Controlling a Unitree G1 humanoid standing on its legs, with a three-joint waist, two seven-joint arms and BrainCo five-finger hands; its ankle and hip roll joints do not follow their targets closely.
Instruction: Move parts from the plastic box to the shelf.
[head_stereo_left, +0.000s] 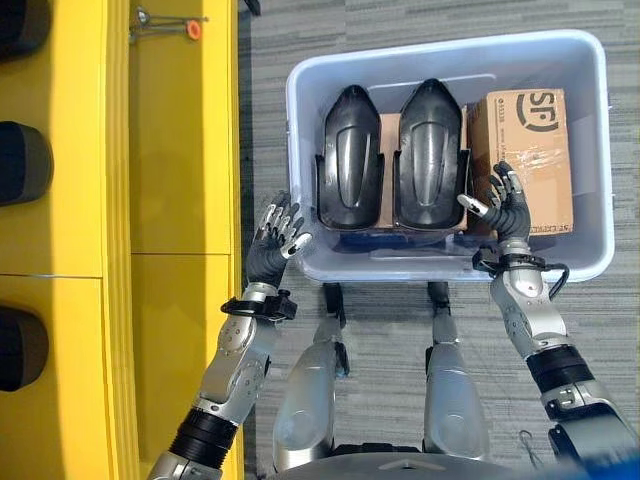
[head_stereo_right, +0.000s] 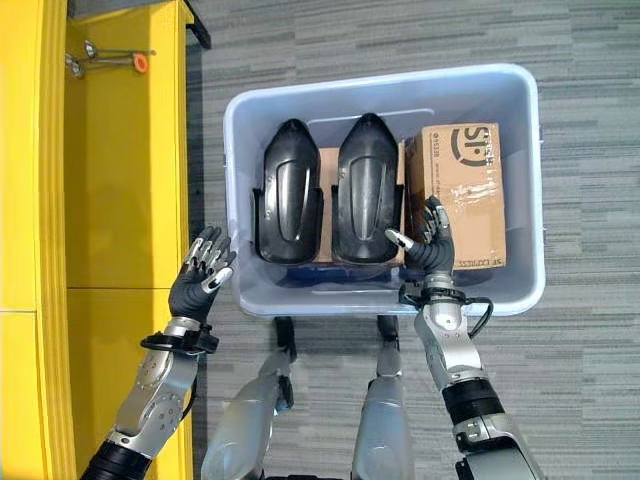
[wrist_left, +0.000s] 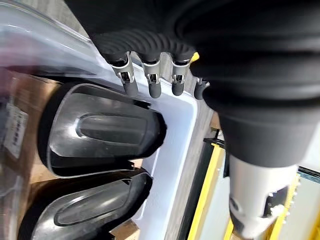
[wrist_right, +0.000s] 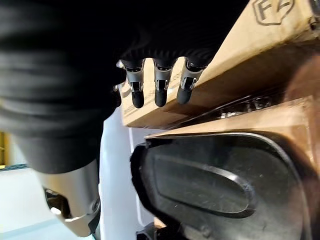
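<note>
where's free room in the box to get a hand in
Bare floor lies along the near wall of the box, in front of the two black parts and the carton. The middle is crowded, parts and carton side by side. The open right hand hovers by the carton.

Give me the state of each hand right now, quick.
Left hand: open, holding nothing, outside the plastic box at its near left corner.
Right hand: open, holding nothing, over the cardboard box beside the black parts.
</note>
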